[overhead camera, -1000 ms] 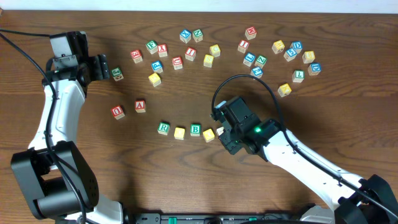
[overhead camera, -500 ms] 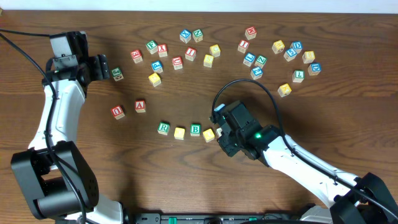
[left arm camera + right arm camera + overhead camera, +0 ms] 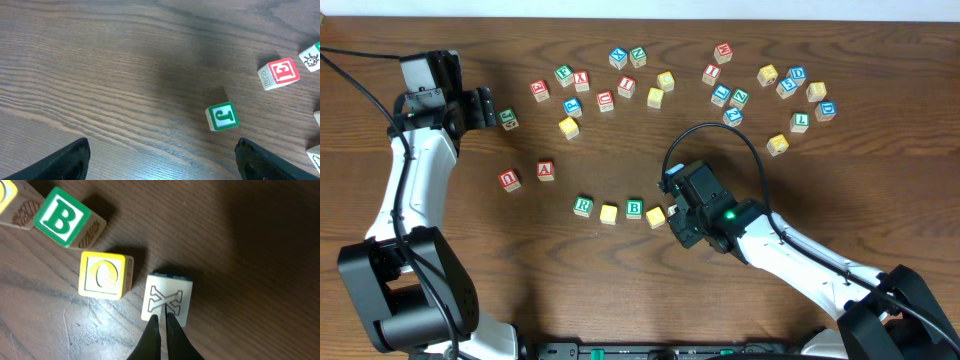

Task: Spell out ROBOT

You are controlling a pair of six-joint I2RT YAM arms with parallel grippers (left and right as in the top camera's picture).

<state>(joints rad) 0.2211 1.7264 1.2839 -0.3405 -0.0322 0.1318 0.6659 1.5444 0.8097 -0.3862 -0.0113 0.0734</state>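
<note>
Status | right jaws pressed together at X-faced cube (image 3: 167, 300), its other faces hidden | left jaws spread, tips in view

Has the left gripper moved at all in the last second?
No. The left gripper stays open beside the green-framed wooden J cube, same gap as before.

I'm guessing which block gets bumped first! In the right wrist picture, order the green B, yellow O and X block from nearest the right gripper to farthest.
1. X block, at the tips of the right gripper.
2. Yellow O block, just left of it.
3. Green B block, far upper left.
</note>
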